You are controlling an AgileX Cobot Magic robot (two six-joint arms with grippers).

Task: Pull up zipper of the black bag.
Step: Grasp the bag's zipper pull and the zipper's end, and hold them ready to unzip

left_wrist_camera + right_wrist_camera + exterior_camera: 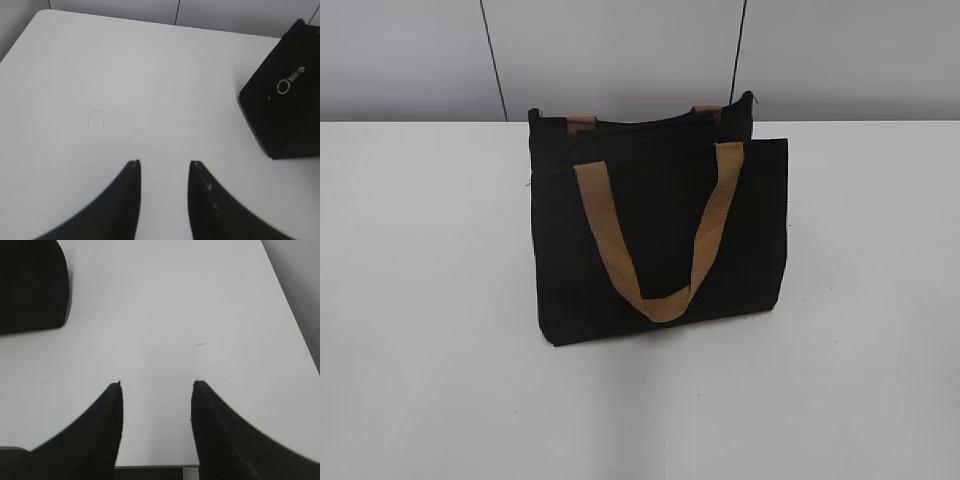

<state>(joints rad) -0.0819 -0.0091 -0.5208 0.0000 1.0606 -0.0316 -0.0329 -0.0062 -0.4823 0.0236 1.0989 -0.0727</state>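
The black bag (660,240) stands upright in the middle of the white table, a tan handle (660,235) hanging down its front. The zipper track (640,122) runs along its top edge. In the left wrist view the bag's end (285,115) shows at the right with the silvery pull tab (291,80) hanging on it. In the right wrist view a corner of the bag (30,285) shows at the top left. My left gripper (164,165) and right gripper (156,385) are open, empty, and apart from the bag. Neither shows in the exterior view.
The white table (420,300) spreads around the bag. Its front edge (155,466) lies just under my right gripper, and its right edge (295,320) runs along the right. A grey panelled wall (620,50) stands behind.
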